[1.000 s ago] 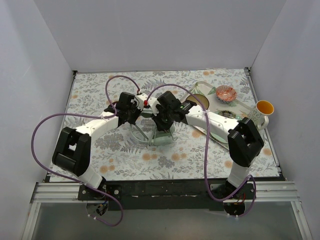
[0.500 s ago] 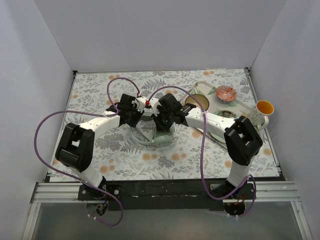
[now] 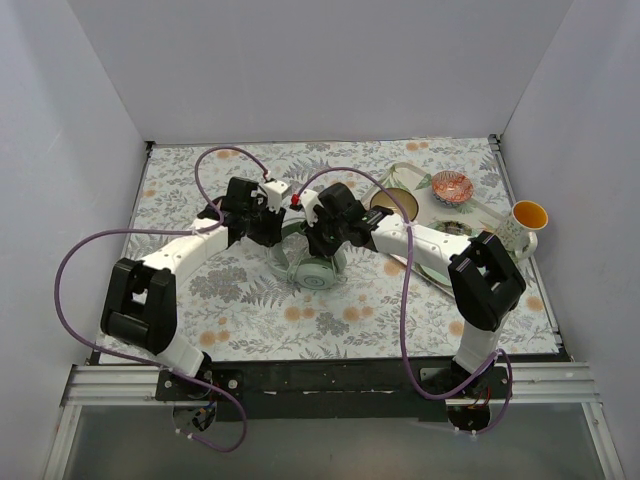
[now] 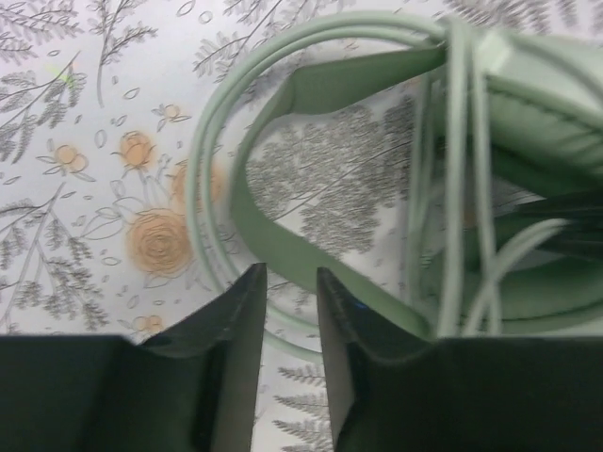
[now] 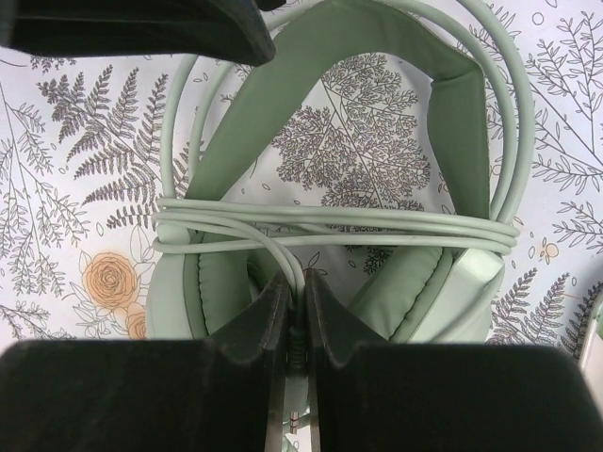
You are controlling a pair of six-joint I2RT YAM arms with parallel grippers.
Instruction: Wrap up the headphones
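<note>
My right pincer (image 5: 294, 285) is pinched tight on the thin cable (image 5: 377, 229) wound across the mint headphones (image 3: 314, 272) lying mid-way across the surface (image 3: 190, 185), while my left pincer (image 4: 292, 292), slightly parted, grips nothing beside the headband (image 4: 358, 80).

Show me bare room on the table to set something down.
Bare cloth: the near strip between the arm bases; the far left corner by the walls. Crowded: centre, with headphones, left gripper and right gripper; right side, with tray, bowl, cup.

The headphones (image 3: 312, 268) lie mid-table (image 3: 200, 190), with a plate (image 3: 482, 212) bearing a bowl (image 3: 451, 186) to their right and a cup (image 3: 527, 222) beyond at the edge.
</note>
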